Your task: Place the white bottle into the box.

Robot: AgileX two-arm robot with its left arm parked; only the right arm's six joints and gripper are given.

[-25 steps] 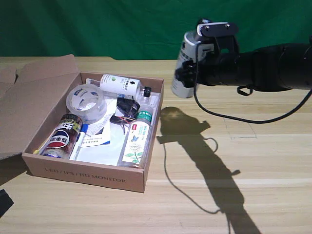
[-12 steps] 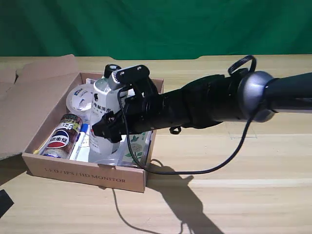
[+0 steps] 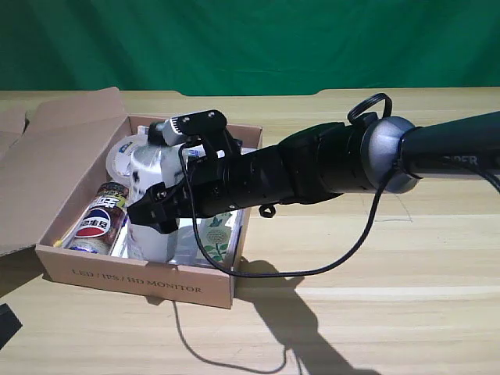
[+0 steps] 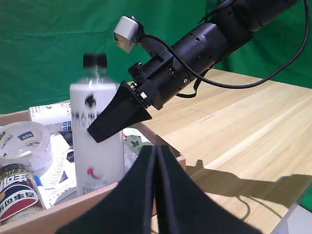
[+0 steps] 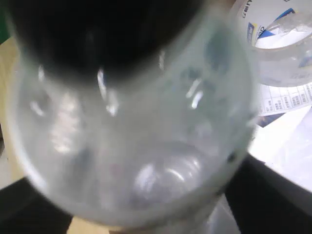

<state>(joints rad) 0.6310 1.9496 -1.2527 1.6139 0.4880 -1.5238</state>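
Bottle going down into the box

The right gripper [image 3: 156, 211] is clamped around the white bottle [image 3: 152, 195], holding it upright inside the cardboard box [image 3: 141, 280], close to the box's front wall and near its middle, between the cola can [image 3: 98, 219] and the slim floral bottle [image 3: 219, 234]; a tape roll [image 4: 22, 146] lies toward the back wall. Whether its base rests on the box floor cannot be seen. The step in hand looks like the set-down; next likely comes lowering until it stands, then parting the fingers and lifting clear without tipping it.
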